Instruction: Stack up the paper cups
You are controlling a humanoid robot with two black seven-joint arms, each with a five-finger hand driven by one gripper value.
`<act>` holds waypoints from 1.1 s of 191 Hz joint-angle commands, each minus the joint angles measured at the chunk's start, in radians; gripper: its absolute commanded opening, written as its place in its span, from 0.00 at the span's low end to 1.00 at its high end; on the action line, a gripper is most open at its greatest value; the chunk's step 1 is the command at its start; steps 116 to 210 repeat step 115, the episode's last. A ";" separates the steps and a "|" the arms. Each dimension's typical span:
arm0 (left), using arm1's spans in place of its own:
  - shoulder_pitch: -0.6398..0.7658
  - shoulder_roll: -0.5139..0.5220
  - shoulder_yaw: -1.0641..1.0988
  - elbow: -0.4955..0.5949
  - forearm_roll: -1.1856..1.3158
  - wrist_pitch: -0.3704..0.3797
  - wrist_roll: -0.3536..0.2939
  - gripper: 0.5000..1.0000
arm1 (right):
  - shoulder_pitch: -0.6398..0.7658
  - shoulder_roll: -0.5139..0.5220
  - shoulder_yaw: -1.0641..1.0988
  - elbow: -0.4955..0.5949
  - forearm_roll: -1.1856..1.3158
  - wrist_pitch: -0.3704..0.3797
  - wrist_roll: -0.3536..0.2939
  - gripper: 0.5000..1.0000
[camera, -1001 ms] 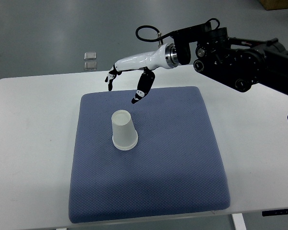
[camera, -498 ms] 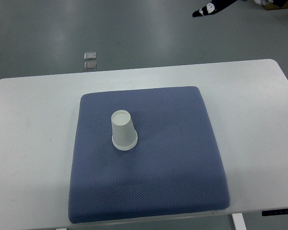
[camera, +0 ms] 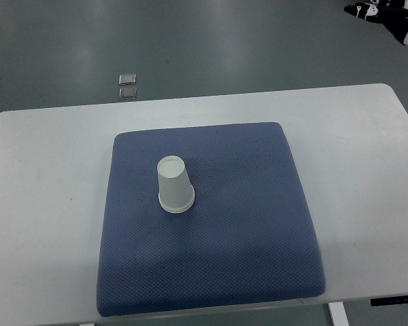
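A white table point(camera: 47, 156) stands on a grey floor point(camera: 190, 41), and a blue mat point(camera: 245, 231) covers its middle. Two small square tiles point(camera: 128, 86) lie on the floor beyond the far edge. The stacked paper cups point(camera: 175, 185) sit upside down on the mat (nothing crowds them). The right hand point(camera: 384, 10) shows only at the top right corner; whether its fingers are apart or together I cannot tell.

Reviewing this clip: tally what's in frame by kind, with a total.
Cup stack, upside down on the mat; number of nested cups unclear: 1
Blue mat: 1
White table: 1
Small square items on the floor: 2
Robot hand, partly visible at the top right corner: 1
Total: 6
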 commanded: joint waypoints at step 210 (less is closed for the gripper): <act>0.000 0.000 -0.002 0.000 0.000 0.000 0.001 1.00 | -0.129 0.211 0.006 0.006 0.228 -0.061 -0.034 0.83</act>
